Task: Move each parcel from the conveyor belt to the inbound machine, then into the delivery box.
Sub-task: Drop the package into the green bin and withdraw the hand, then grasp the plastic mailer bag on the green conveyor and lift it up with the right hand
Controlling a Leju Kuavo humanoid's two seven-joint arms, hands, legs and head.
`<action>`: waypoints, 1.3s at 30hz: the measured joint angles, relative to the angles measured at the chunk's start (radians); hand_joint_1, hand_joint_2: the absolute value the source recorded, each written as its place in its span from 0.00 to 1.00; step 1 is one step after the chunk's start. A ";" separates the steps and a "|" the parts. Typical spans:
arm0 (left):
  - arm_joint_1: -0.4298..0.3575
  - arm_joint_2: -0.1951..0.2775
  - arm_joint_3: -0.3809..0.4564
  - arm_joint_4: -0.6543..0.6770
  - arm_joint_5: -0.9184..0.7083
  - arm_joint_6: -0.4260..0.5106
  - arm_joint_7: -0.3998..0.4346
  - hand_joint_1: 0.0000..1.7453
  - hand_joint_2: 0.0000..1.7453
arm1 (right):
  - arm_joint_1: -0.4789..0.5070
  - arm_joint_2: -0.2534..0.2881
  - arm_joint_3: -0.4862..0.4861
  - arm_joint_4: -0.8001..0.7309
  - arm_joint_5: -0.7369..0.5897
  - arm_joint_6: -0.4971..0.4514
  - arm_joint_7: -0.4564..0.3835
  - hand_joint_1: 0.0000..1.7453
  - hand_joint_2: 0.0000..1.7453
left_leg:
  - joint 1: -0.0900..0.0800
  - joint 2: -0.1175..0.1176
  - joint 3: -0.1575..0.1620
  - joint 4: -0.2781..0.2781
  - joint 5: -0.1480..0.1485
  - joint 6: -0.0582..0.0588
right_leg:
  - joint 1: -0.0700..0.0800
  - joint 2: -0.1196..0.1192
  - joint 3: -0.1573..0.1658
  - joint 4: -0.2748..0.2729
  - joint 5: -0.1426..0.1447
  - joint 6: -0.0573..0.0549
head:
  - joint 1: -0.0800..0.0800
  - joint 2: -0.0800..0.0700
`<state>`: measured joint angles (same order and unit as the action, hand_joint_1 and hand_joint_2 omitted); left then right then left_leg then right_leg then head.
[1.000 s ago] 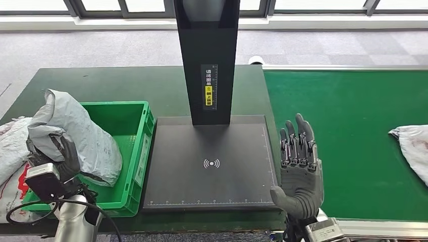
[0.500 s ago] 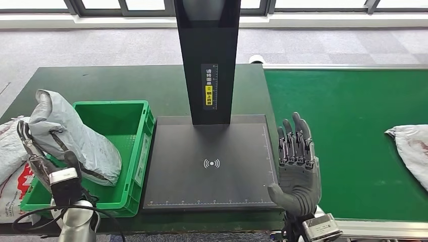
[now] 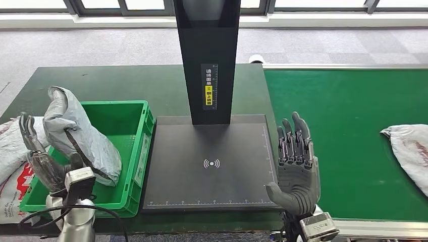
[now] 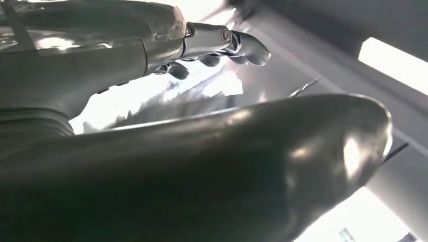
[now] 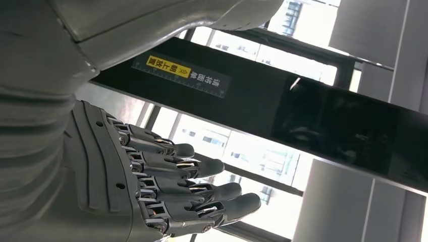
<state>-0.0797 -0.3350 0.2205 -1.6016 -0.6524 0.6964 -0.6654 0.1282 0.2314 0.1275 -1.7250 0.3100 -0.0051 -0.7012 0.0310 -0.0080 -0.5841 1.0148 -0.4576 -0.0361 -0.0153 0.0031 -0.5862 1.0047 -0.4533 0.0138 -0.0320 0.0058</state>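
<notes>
the grey parcel (image 3: 83, 138) lies in the green delivery box (image 3: 132, 166), slumped against its left wall with its top poking above the rim, and the left hand (image 3: 43, 159) stands beside it with fingers spread and nothing in them. the right hand (image 3: 298, 164) is raised, fingers apart and empty, between the black inbound machine (image 3: 212, 166) and the conveyor belt (image 3: 348, 131), where another parcel (image 3: 410, 151) lies at the far right. the risk i judge is the tall parcel tipping out over the box's left rim if the left hand brushes it, and a reach for the far parcel falling short.
</notes>
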 joint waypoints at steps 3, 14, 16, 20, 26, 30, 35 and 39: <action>-0.009 -0.008 0.055 -0.092 -0.113 0.001 0.005 0.00 0.00 | -0.001 0.001 0.000 0.000 0.004 -0.002 0.001 0.00 1.00 | 0.000 0.000 0.000 0.000 0.000 0.000 | 0.000 0.000 0.000 0.000 0.000 0.000 | 0.000 0.000; -0.015 -0.019 0.104 -0.326 -0.396 0.002 0.164 0.00 0.00 | -0.006 0.003 0.000 0.006 0.011 -0.014 0.004 0.00 1.00 | 0.000 0.000 0.000 0.000 0.000 0.000 | 0.000 0.000 0.000 0.000 0.000 0.000 | 0.000 0.000; -0.022 -0.019 0.105 -0.402 -0.476 0.002 0.194 0.00 0.00 | -0.008 0.004 0.000 0.010 0.012 -0.018 0.004 0.00 1.00 | 0.001 0.000 0.000 0.000 0.000 0.000 | 0.000 0.000 0.000 0.000 0.000 0.000 | 0.000 0.000; -0.041 -0.020 0.124 -0.518 -0.392 0.002 0.139 0.00 0.00 | -0.014 0.008 0.000 0.018 0.014 -0.020 0.004 0.00 1.00 | 0.001 0.000 0.000 0.000 0.000 0.000 | 0.000 0.000 0.000 0.000 0.000 -0.001 | 0.000 0.000; -0.024 -0.023 0.169 -0.589 -0.056 0.002 -0.028 0.00 0.00 | -0.014 0.010 0.000 0.018 0.015 -0.027 0.006 0.00 1.00 | 0.001 0.000 0.000 0.000 0.000 0.000 | 0.001 0.000 0.000 0.000 -0.001 -0.001 | 0.000 0.000; 0.007 -0.026 0.140 -0.627 -0.024 0.002 -0.035 0.00 0.00 | -0.013 0.011 0.000 0.018 0.017 -0.032 0.008 0.00 1.00 | 0.001 0.001 0.000 0.000 0.000 0.000 | 0.001 0.000 0.000 0.000 -0.001 -0.001 | 0.000 0.000; 0.037 -0.029 0.071 -0.670 -0.029 0.002 -0.035 0.00 0.00 | -0.012 0.011 0.000 0.018 0.019 -0.037 0.009 0.00 1.00 | 0.001 0.000 0.000 0.000 -0.001 0.000 | 0.000 0.000 0.000 0.000 -0.001 -0.001 | 0.000 0.000; 0.048 -0.031 0.034 -0.691 -0.074 0.002 -0.035 0.00 0.00 | -0.012 0.011 0.000 0.018 0.019 -0.037 0.009 0.00 1.00 | 0.001 0.001 0.001 0.000 -0.001 0.000 | 0.001 0.000 0.000 0.000 -0.001 -0.001 | 0.000 0.000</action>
<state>-0.0313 -0.3658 0.2541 -2.2926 -0.7265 0.6985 -0.7008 0.1159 0.2426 0.1275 -1.7067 0.3288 -0.0421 -0.6921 0.0316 -0.0074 -0.5836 1.0149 -0.4582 -0.0363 -0.0146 0.0031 -0.5865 1.0046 -0.4540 0.0130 -0.0320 0.0057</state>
